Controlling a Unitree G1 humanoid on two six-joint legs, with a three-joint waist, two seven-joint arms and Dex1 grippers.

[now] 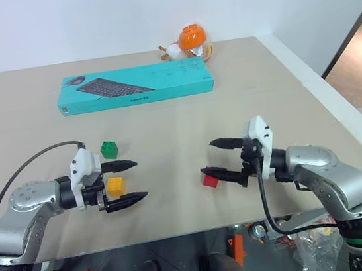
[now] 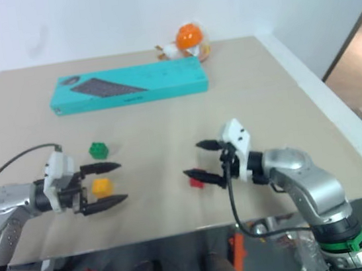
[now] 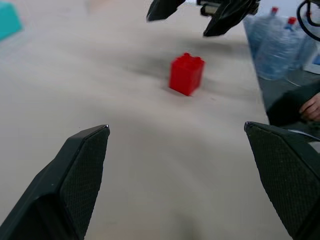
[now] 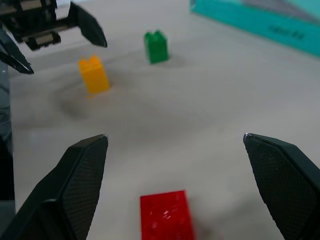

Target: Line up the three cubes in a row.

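**Mia:** Cubes sit on the tan table (image 1: 166,121). The green cube (image 1: 109,149) is just behind the yellow cube (image 1: 115,186). The red cube (image 1: 209,180) is well apart, off to the right.

**Ben:** The left gripper (image 1: 127,181) has its fingers spread wide, and the yellow cube shows between them from above. The right gripper (image 1: 222,158) is spread wide too, holding nothing, with the red cube just by its lower fingertip.

**Mia:** The head view shows a teal box (image 1: 136,85) and an orange toy (image 1: 191,38) at the back.

**Ben:** The left wrist view shows water bottles (image 3: 274,47) and a person's hand (image 3: 310,106) past the table edge.
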